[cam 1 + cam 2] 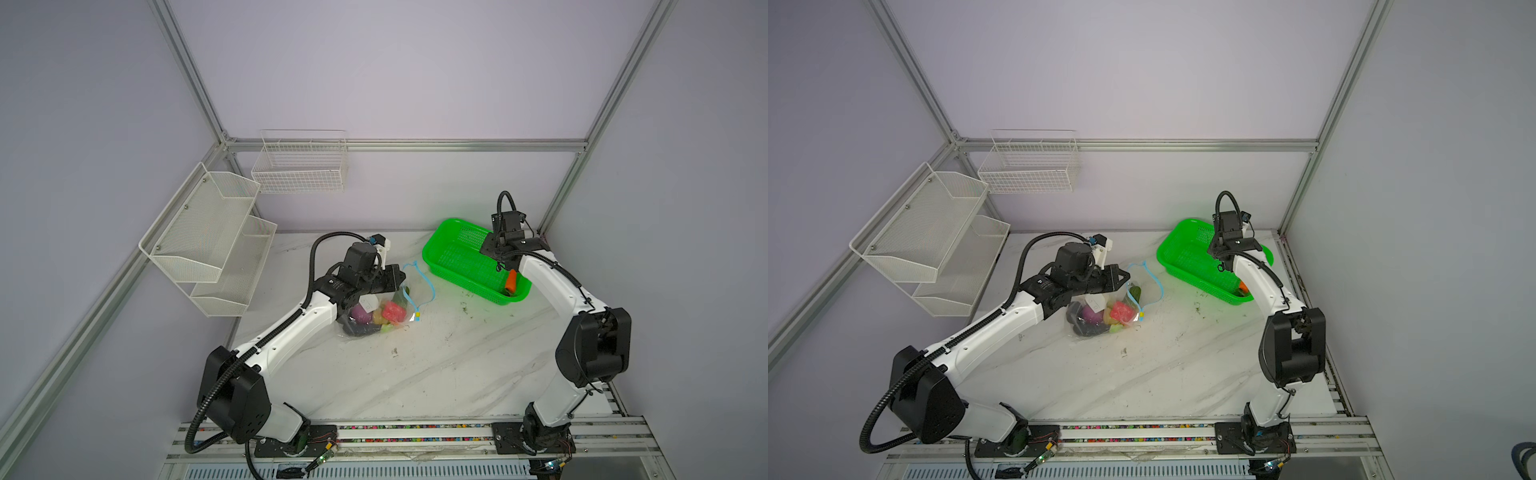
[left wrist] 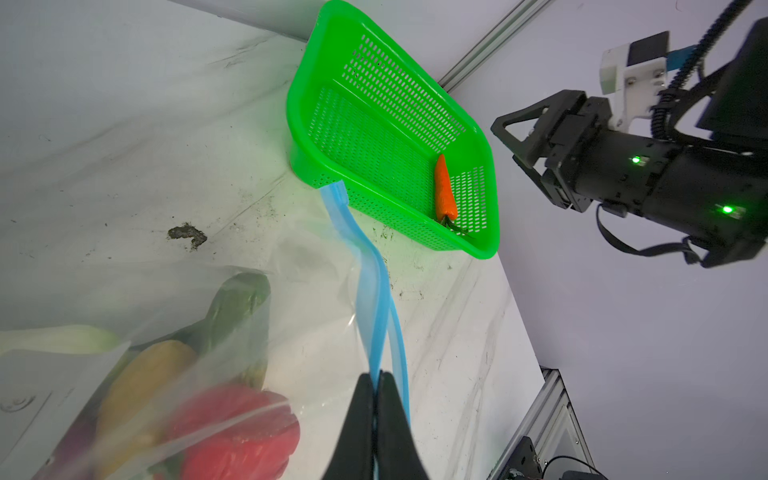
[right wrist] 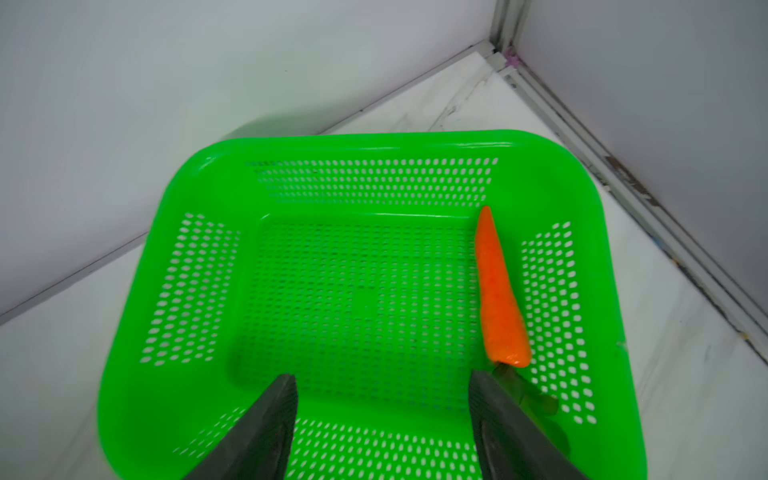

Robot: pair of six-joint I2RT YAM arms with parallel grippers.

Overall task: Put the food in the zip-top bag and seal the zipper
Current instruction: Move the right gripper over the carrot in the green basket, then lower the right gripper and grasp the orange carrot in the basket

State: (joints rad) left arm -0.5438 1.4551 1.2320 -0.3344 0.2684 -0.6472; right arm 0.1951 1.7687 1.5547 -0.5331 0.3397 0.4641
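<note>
Zip-top bag (image 1: 374,318): my left gripper (image 2: 377,376) clamps its zipper (image 2: 374,286). Carrot (image 3: 498,291): lying in green basket (image 3: 191,291); my right gripper (image 3: 382,374) gapes well above it, not touching.

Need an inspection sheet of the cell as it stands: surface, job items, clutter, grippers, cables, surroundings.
Surface: white marbled tabletop, dirty; dark smudge.
Job's things: zip-top bag holds red, yellow, purple and green food; zipper unsealed; carrot lies in the green basket.
Clutter: dirt crumbs near the basket.
Grippers: left gripper shut on the zipper; right gripper open over the basket, holding nothing.
Cables: black conduit along the left arm; no snag seen.
Surroundings: mesh shelf and wire rack on the walls.
</note>
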